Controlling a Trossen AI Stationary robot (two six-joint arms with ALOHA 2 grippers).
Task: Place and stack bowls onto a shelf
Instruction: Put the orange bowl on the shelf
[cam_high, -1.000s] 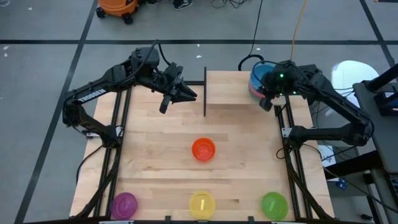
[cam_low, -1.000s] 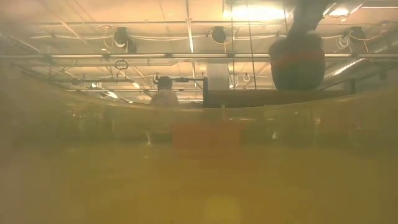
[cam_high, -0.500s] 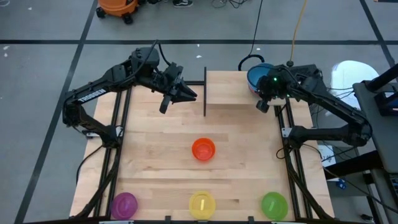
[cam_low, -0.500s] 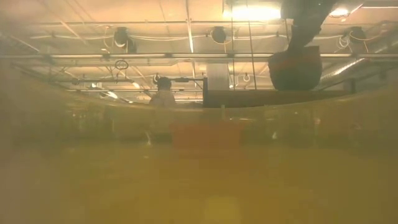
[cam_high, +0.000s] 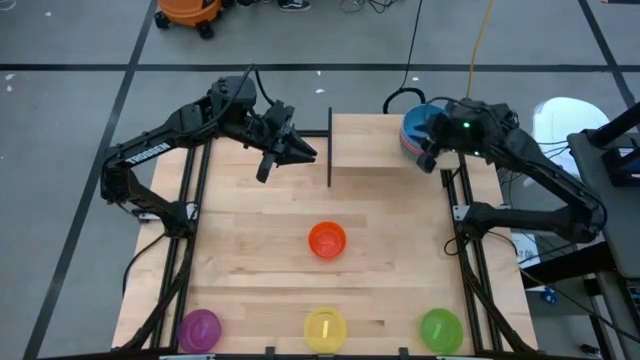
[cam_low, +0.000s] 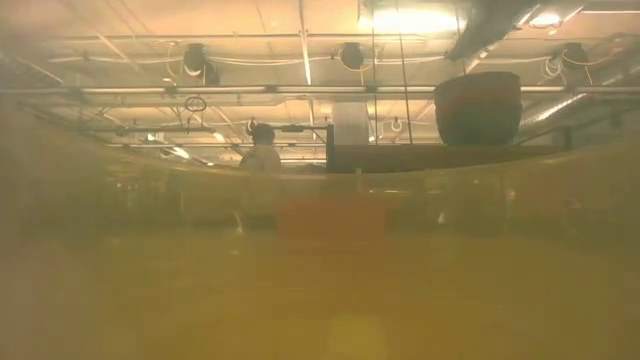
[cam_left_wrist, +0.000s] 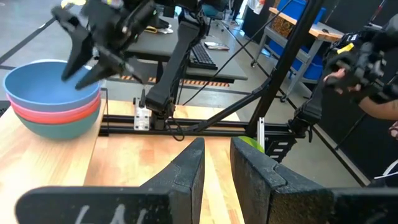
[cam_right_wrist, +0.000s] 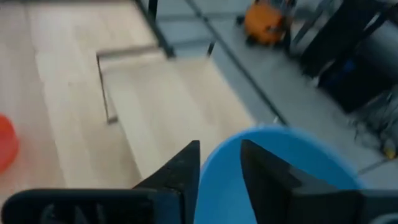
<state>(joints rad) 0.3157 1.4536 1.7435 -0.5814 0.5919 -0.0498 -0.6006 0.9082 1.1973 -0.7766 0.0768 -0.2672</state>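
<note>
Three bowls are stacked, blue (cam_high: 415, 122) on top of pink (cam_left_wrist: 59, 114) on teal (cam_left_wrist: 59, 129). The stack stands on the far right corner of the shelf (cam_high: 375, 145), a raised light-wood board with a black bar (cam_high: 330, 150) on its left. My right gripper (cam_high: 430, 160) is open above the stack; one finger is over the inside of the blue bowl (cam_right_wrist: 280, 186) and one outside its rim. My left gripper (cam_high: 300, 152) hovers left of the shelf, open with nothing between its fingers (cam_left_wrist: 186, 168). My right gripper comes from above with its open fingers (cam_left_wrist: 73, 59) on either side of the blue bowl's near rim (cam_right_wrist: 214, 165). Whether they touch it, I cannot tell. The bowl sits nested in the stack, upright.
A red-orange bowl (cam_high: 327, 240) stands at the table's middle. Purple (cam_high: 199, 328), yellow (cam_high: 325, 328) and green (cam_high: 440, 328) bowls line the near edge. A yellow haze fills the lower part of the low view. A person (cam_low: 262, 150) is in the room behind.
My right gripper has opened and let go of the blue bowl, then risen a little off the stack. The blue bowl has settled lower into the pink one and stays on the shelf.
</note>
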